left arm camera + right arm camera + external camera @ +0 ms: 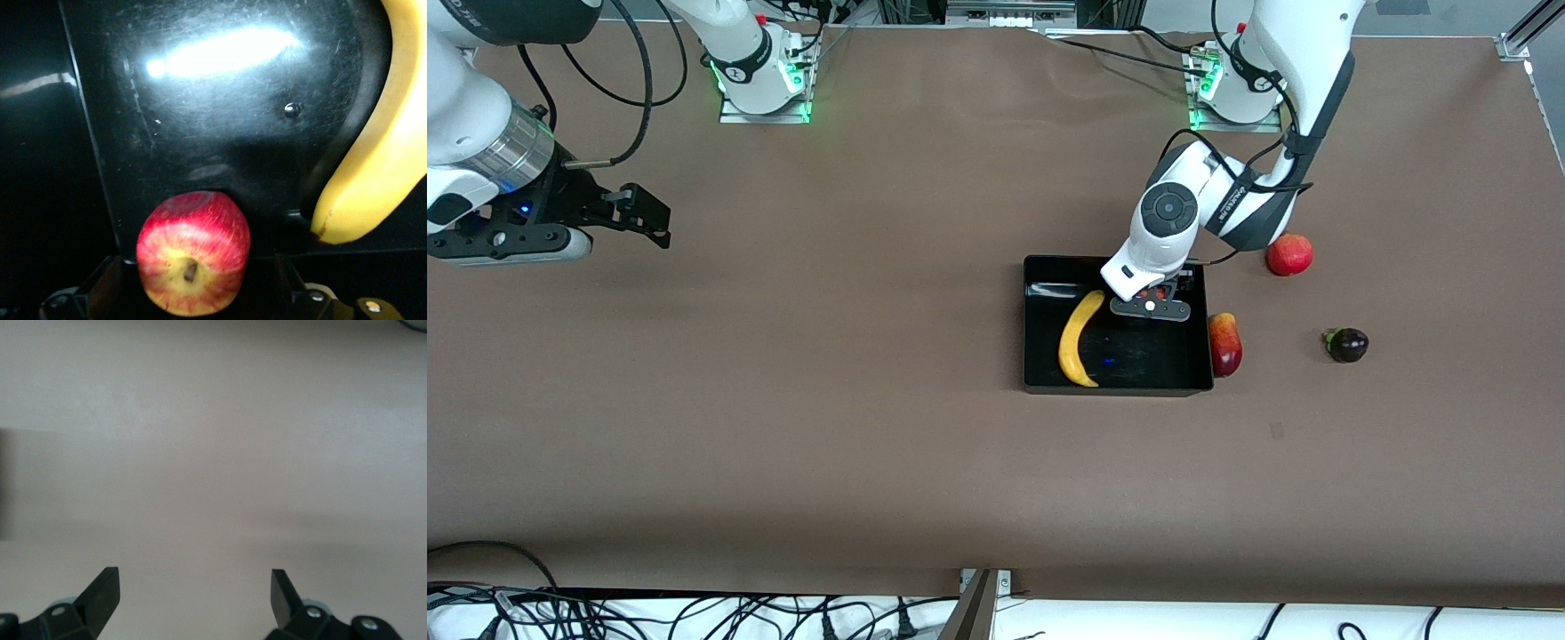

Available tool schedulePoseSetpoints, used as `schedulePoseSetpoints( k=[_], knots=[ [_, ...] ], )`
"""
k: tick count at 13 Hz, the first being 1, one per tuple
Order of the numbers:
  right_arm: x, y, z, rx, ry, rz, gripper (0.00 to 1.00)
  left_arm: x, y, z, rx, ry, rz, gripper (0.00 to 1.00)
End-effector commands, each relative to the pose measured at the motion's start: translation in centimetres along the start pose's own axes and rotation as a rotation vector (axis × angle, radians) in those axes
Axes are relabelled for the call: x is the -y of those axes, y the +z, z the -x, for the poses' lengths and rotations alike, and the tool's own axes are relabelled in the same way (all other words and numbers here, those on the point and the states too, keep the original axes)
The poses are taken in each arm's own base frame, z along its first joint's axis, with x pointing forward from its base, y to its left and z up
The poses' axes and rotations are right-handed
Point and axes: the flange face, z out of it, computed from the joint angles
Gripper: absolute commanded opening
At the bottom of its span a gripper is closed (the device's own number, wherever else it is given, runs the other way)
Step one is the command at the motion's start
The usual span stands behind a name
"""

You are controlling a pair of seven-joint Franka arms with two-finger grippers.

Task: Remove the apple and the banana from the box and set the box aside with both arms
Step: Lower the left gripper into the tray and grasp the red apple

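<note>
The black box (pixel 1032 320) sits mid-table toward the left arm's end. The yellow banana (pixel 1079 338) lies inside it; it also shows in the left wrist view (pixel 380 167). My left gripper (pixel 1152 305) is low over the box's inside, open over a small red-yellow apple (pixel 193 260), stem end facing the camera, on the glossy box floor (pixel 220 120). My right gripper (pixel 640 213) waits over bare table at the right arm's end, open and empty, as the right wrist view (pixel 193 587) shows.
A red-yellow fruit (pixel 1224 344) lies against the box's outer wall on the left arm's side. A red apple (pixel 1289 254) lies beside the left arm's elbow. A dark purple fruit (pixel 1347 345) lies farther toward the left arm's end.
</note>
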Motion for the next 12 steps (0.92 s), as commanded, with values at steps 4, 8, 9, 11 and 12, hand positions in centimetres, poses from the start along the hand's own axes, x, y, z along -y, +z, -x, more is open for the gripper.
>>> schedulePoseSetpoints(
  k=[4, 8, 9, 11, 12],
  knots=[
    [-0.1, -0.4, 0.0, -0.003, -0.002, -0.012, 1.0, 0.1, 1.5, 0.2, -0.009, -0.005, -0.001, 0.5],
    [-0.2, -0.4, 0.0, -0.003, -0.004, -0.01, 1.0, 0.4, -1.4, -1.9, -0.053, -0.014, 0.011, 0.35],
    [-0.2, -0.4, 0.0, -0.003, -0.004, -0.01, 1.0, 1.4, -3.8, -3.2, -0.065, -0.029, 0.007, 0.35],
    [-0.2, -0.4, 0.0, -0.005, -0.004, -0.007, 1.0, 3.1, -7.5, -4.4, -0.01, -0.045, -0.038, 0.35],
    [-0.2, -0.4, 0.0, -0.004, -0.005, -0.003, 1.0, 4.6, -9.0, -5.2, 0.011, -0.067, -0.039, 0.39]
  ],
)
